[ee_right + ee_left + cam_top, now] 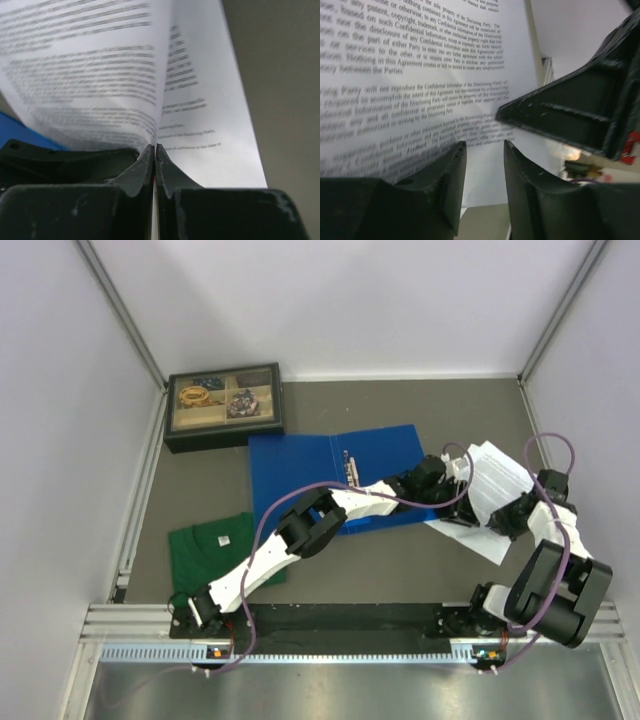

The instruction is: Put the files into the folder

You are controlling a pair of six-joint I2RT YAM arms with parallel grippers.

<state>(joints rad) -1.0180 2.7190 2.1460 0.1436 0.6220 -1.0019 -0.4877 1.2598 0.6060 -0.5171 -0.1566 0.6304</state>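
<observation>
Jaws: right gripper (155, 152) clenched on papers (498, 478), left gripper (485, 155) parted, gripping nothing | papers right of centre, beside open binder (300, 465) | advice: pinch firmly, carry sheets left onto binder, avoid creasing.

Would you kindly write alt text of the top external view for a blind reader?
The left gripper and right gripper meet at the files, white printed sheets right of the open blue folder. A green shirt lies near left; a compartmented box sits far left.
</observation>
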